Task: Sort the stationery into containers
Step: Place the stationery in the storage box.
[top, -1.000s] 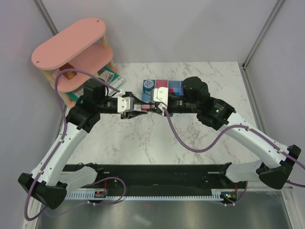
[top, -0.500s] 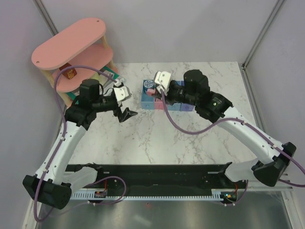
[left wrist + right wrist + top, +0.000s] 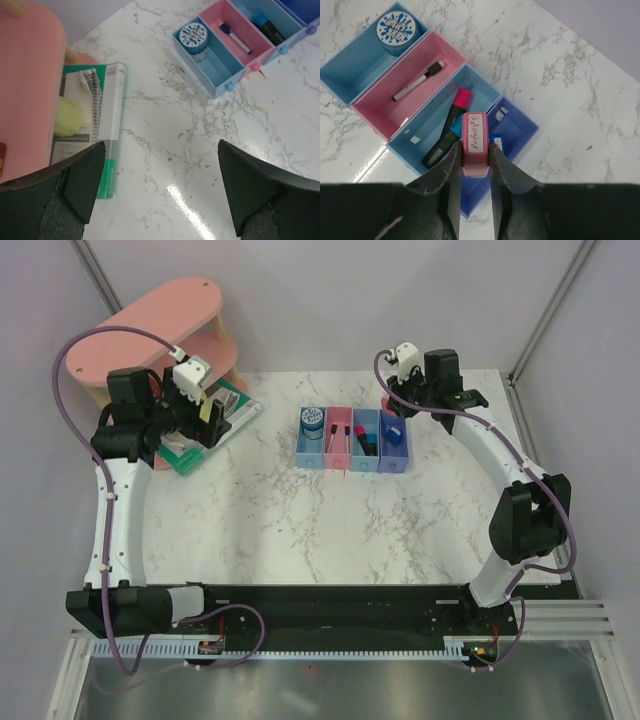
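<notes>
The right gripper pinches the pink eraser, held off the table near the violet-blue end of the bins. The left gripper, fingers spread and empty, hangs well left of the bins, by the book.

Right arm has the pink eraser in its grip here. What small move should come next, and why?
Probably carry the right gripper down over the violet-blue bin and release there. It is shut on the pink eraser, which is not yet in any bin, and that bin already holds a blue eraser.
</notes>
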